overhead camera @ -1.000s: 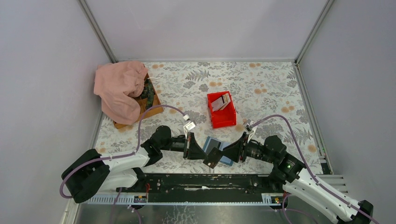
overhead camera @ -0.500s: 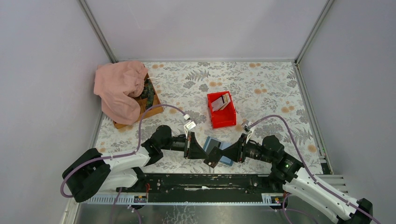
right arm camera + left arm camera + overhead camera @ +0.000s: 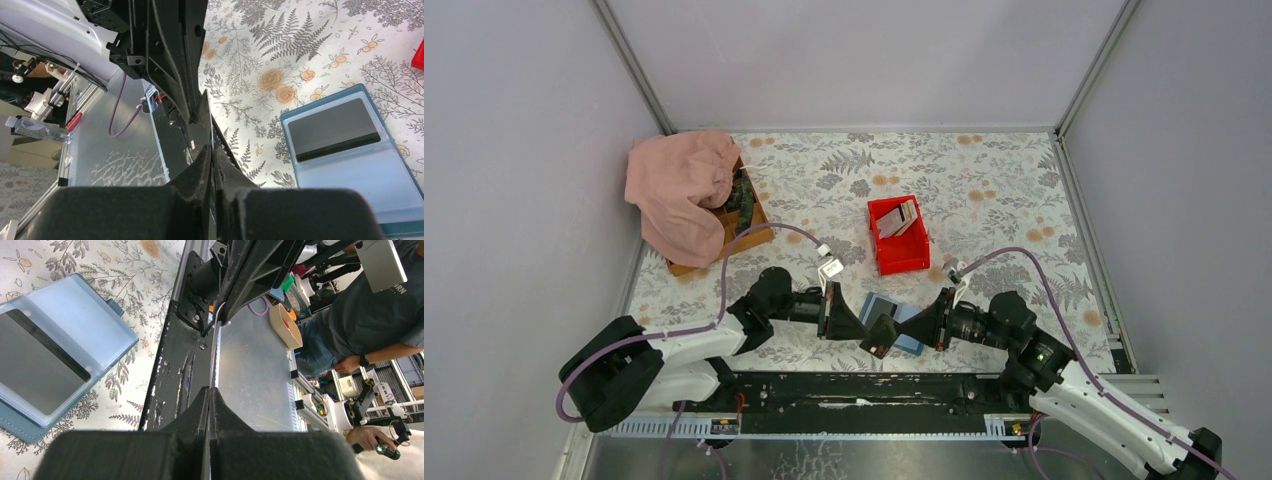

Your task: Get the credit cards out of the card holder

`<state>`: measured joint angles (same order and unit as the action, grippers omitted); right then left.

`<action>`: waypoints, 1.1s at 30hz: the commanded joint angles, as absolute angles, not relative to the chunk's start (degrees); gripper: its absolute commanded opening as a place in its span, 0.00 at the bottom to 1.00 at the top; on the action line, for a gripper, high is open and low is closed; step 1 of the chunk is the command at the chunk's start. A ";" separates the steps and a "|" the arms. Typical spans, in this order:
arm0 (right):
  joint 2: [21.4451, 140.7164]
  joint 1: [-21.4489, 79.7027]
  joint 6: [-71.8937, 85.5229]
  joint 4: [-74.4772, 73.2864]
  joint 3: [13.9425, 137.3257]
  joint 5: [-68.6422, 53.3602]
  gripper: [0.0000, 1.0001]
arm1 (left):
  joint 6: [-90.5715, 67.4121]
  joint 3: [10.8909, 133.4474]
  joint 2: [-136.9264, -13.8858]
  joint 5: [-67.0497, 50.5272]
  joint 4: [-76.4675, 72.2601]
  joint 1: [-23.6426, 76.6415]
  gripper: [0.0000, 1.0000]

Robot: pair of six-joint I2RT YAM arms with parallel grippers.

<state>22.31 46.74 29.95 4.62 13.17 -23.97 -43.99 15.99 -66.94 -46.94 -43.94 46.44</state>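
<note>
We saw the left gripper (image 3: 209,395) with its fingers pressed flat together. The right gripper (image 3: 212,157) faced it tip to tip, fingers drawn nearly shut, just beside the card holder (image 3: 360,170). That lay open on the floral table (image 3: 984,190), a dark card (image 3: 332,127) in its sleeve. More credit cards (image 3: 898,218) stood in the red bin (image 3: 904,262).

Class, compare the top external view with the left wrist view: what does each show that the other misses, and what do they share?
Only the top external view: the pink cloth draped over a wooden box, and the red bin with cards standing in it. Only the left wrist view: a person in a dark shirt beyond the table's edge. Both: the open blue card holder lying on the floral tablecloth.
</note>
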 commanded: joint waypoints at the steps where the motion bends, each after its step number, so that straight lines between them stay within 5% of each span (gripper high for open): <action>1: 21.67 46.58 29.88 7.46 13.14 -25.99 0.05 | -43.25 16.96 -67.66 -46.75 -47.29 46.23 0.00; 5: 21.45 46.58 29.90 7.46 12.86 -26.19 0.00 | -42.83 17.19 -68.36 -45.69 -46.47 46.24 0.02; 7: 21.45 46.58 29.97 7.47 12.75 -26.31 0.00 | -42.74 17.23 -68.39 -45.35 -46.16 46.24 0.18; 16: 20.28 46.54 29.18 5.32 14.04 -20.16 0.00 | -38.57 17.48 -63.21 -38.56 -35.18 46.26 0.56; 24: 32.27 46.58 22.96 -0.04 27.26 4.22 0.00 | -35.39 15.87 -49.39 -18.52 -17.57 46.24 0.64; 33: 54.00 43.32 14.04 5.82 41.62 20.67 0.00 | -35.21 15.11 -43.13 -10.88 -10.35 46.23 0.80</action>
